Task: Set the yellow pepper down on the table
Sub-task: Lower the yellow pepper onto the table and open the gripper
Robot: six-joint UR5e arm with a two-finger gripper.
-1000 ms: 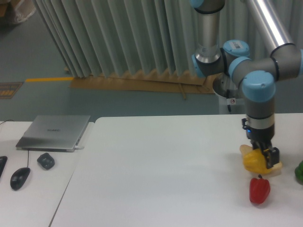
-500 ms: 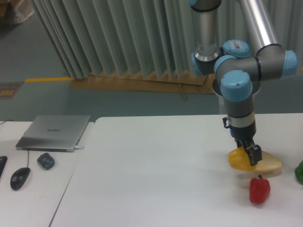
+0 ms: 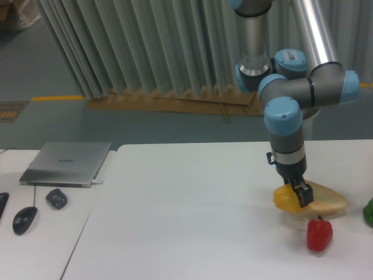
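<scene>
A closed laptop (image 3: 67, 163) lies on the side desk at left. On the table (image 3: 192, 216), the gripper (image 3: 297, 194) grasps the yellow pepper (image 3: 285, 199) just above a wooden plate (image 3: 326, 202). A red pepper (image 3: 319, 233) stands just in front.

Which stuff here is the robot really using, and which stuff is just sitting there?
Using: end effector, yellow pepper, table.

Just sitting: red pepper, green pepper, tan plate, laptop, two mice.
</scene>
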